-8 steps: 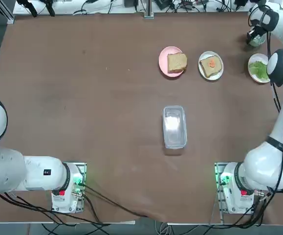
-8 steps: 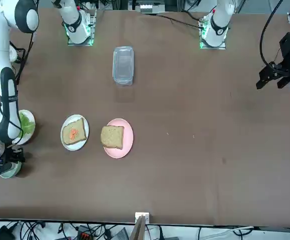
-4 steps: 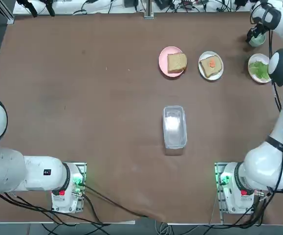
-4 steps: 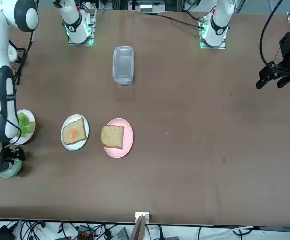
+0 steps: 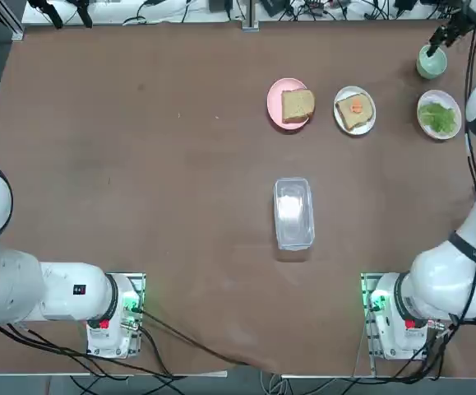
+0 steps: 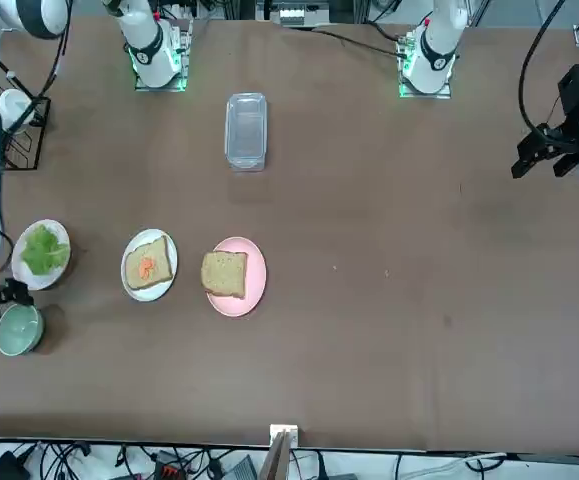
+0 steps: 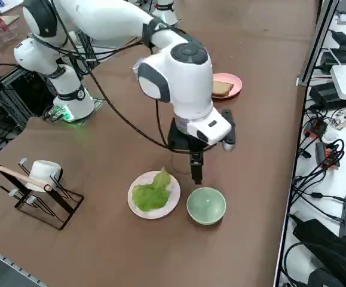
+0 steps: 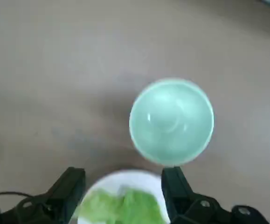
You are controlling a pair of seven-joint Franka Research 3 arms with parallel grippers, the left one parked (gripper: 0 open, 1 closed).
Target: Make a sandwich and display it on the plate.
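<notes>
No sandwich is in view: one toast slice (image 5: 298, 104) lies on the pink plate (image 5: 275, 102), another with an orange bit lies on a white plate (image 5: 341, 120). A second white plate (image 5: 423, 123) holds green lettuce (image 7: 152, 192). My right gripper (image 7: 195, 170) hangs open and empty above the far right corner, over the gap between the lettuce plate (image 8: 107, 182) and a pale-green cup (image 8: 171, 121). Both fingers (image 8: 72, 186) stand wide apart in the wrist view. Seen from the top, the gripper (image 5: 440, 37) is just beyond the cup (image 5: 432, 62).
A clear plastic container (image 5: 293, 212) lies mid-table. A black wire rack with a white mug (image 7: 41, 173) stands at the right edge, nearer the arm's base than the lettuce plate. The table's far edge and cables run close behind the cup.
The right gripper has opened and risen off the pale-green cup, which now stands free on the table. The arm swung away, uncovering the lettuce plate.
</notes>
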